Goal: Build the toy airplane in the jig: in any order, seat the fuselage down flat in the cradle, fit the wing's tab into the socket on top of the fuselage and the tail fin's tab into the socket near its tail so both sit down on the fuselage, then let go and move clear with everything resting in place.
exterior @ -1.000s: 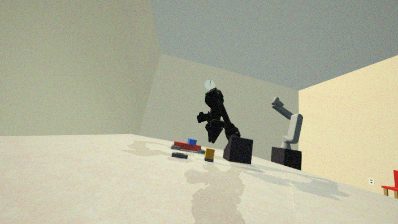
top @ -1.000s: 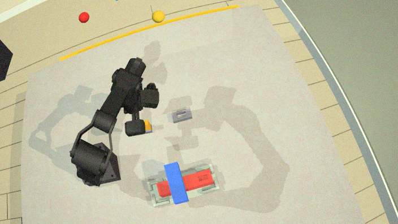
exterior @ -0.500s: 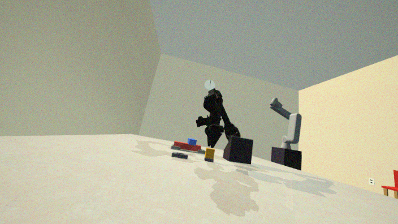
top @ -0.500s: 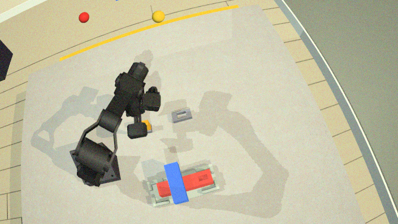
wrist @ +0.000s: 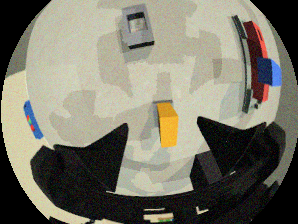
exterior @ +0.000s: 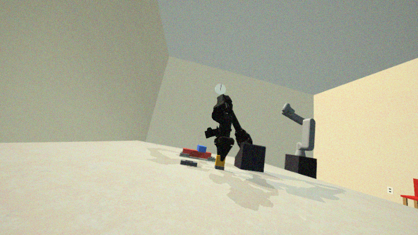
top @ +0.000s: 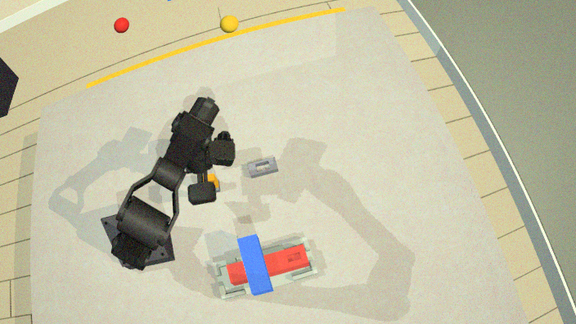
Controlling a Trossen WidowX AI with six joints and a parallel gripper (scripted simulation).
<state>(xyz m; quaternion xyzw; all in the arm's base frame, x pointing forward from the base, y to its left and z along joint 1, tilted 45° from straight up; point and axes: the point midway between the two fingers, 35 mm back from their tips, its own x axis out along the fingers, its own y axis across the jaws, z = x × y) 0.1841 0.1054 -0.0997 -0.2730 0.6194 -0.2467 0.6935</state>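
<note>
Two parts look placed: your red fuselage point(top: 282, 263) point(exterior: 190, 152) point(wrist: 265, 92) in the cradle point(top: 300, 275) point(exterior: 184, 155) point(wrist: 243, 65), blue wing point(top: 255, 266) point(exterior: 201, 148) point(wrist: 270, 72) across it. Orange tail fin point(top: 212, 180) point(exterior: 219, 162) point(wrist: 168, 126) remains; your gripper point(top: 212, 172) point(exterior: 223, 158) point(wrist: 164, 123) has jaws apart, empty.

Robot workroom, second arm point(exterior: 309, 135) on black pedestal point(exterior: 307, 167).
</note>
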